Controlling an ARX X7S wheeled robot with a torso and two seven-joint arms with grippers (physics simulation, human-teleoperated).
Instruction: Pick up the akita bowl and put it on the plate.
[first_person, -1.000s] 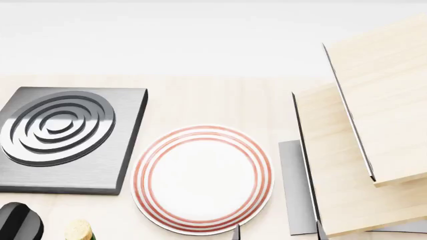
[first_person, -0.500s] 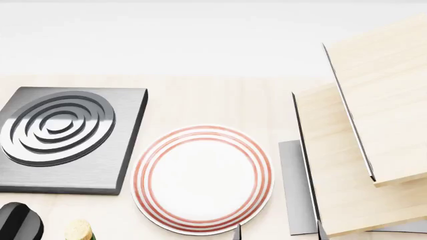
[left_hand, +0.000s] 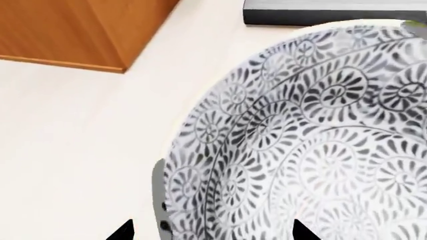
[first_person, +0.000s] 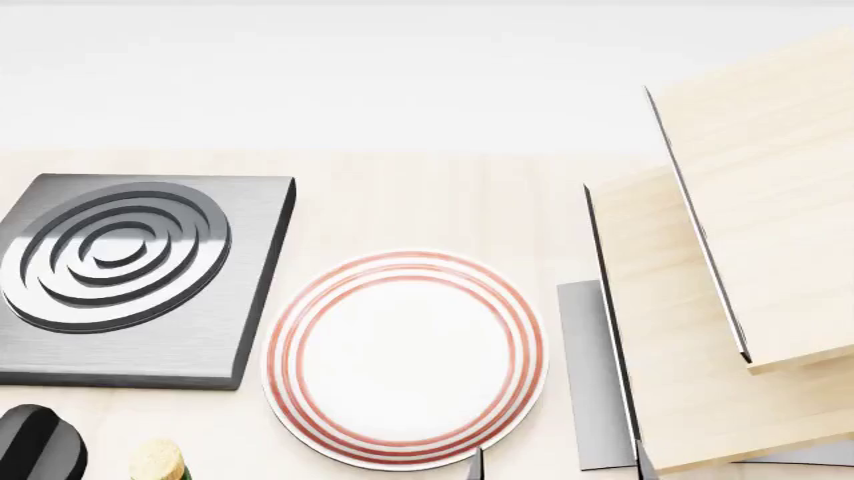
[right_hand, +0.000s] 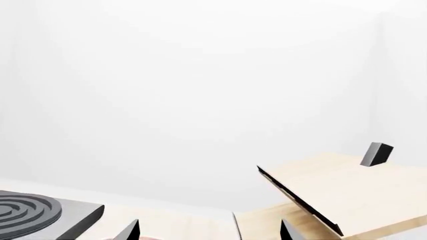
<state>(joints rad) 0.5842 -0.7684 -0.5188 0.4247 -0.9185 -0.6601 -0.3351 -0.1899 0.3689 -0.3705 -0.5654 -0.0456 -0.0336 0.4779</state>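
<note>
The akita bowl (left_hand: 313, 145), patterned in dense grey-and-white florals, fills most of the left wrist view and is out of the head view. My left gripper (left_hand: 213, 233) is open just above it. One fingertip (left_hand: 123, 231) is outside the bowl's wall over the table, the other (left_hand: 303, 231) over its inside. The white plate (first_person: 407, 358) with red rings lies bare at the middle of the head view. My right gripper (first_person: 557, 468) is open at that view's lower edge, just right of the plate, with nothing between its fingers (right_hand: 130, 231).
A dark grey square stove (first_person: 120, 270) with raised rings lies left of the plate. Tilted pale wooden boards (first_person: 727, 300) and a grey sheet (first_person: 591, 380) stand to its right. An orange-brown wooden box (left_hand: 80, 30) is near the bowl. A cork-topped object (first_person: 158, 460) sits at lower left.
</note>
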